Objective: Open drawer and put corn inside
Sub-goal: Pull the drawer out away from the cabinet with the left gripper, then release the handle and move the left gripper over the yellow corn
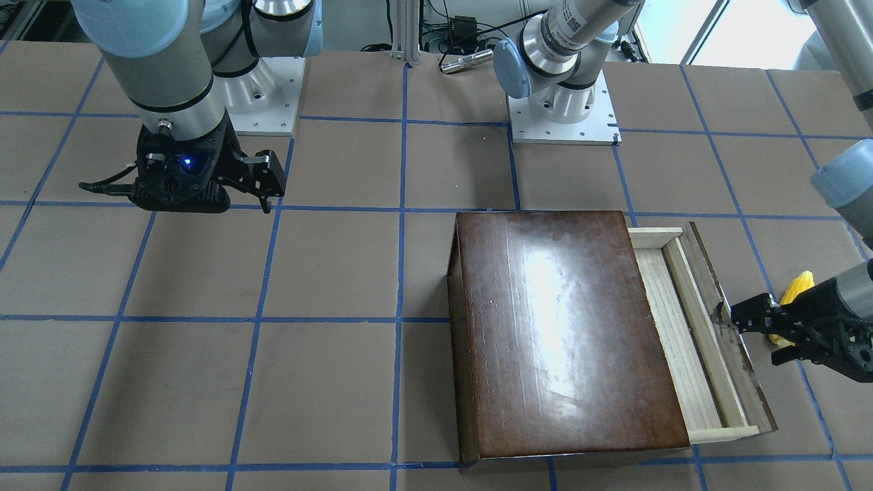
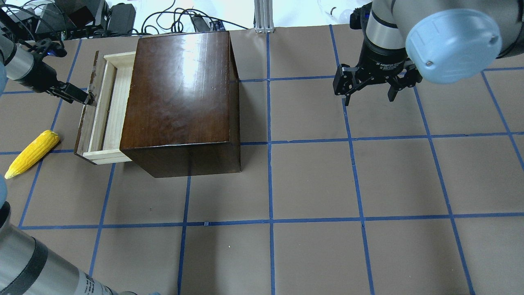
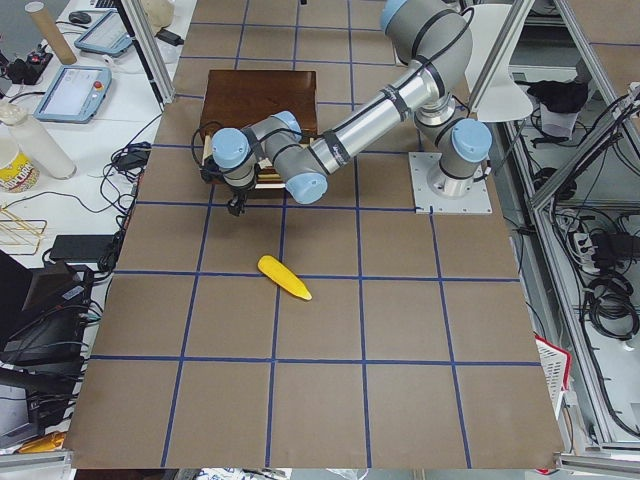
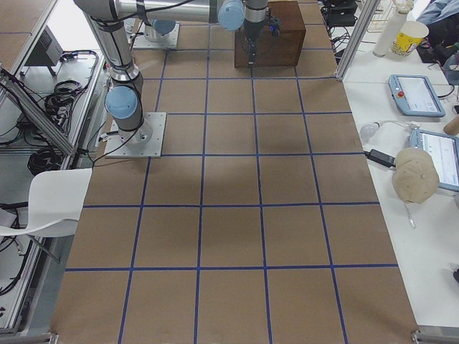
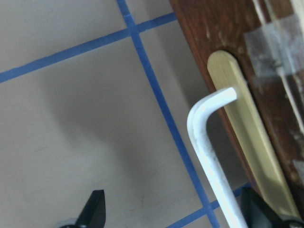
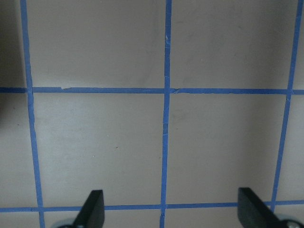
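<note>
Drawer [image 2: 119,102] partly out of the box [image 2: 180,90]; corn [image 2: 32,153] on the table [image 2: 311,180], outside the drawer.
Overhead view: the drawer is seen protruding from the box's 9 o'clock side, its pale floor exposed. The corn is laid flat near the drawer front at about 8 o'clock, not touching it, its pointed tip toward 7 o'clock. The left gripper [image 5: 173,209] is held at the drawer front with its fingers spread wide and nothing clamped; the white handle [image 5: 204,142] is seen just beside one fingertip. The right gripper [image 2: 368,99] is suspended above the table at 3 o'clock of the box, spread wide, nothing held.
</note>
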Robot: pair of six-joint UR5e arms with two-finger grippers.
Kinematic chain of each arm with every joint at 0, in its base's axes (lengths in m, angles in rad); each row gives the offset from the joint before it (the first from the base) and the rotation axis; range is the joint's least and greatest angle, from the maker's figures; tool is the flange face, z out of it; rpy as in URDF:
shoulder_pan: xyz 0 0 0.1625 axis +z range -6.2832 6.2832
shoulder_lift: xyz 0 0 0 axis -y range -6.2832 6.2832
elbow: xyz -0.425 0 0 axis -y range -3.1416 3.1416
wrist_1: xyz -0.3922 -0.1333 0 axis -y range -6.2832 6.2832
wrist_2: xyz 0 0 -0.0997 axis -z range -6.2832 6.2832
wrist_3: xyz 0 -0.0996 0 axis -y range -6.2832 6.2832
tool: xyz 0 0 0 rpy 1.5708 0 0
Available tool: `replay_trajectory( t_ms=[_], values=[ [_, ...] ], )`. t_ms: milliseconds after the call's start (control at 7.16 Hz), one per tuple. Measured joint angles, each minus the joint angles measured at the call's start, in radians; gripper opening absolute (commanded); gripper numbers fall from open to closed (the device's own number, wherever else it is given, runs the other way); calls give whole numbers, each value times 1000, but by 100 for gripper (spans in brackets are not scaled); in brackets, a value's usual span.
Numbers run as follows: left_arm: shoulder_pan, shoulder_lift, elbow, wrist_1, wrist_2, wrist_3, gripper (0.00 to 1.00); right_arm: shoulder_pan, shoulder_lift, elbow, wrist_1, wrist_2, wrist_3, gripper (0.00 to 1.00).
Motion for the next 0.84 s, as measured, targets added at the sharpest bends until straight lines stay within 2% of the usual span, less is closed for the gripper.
replay_trajectory(
  t_ms=[838],
  values=[
    [17,-9,24,-14,17,29,100,0,0,0,1,0,0,100]
  ],
)
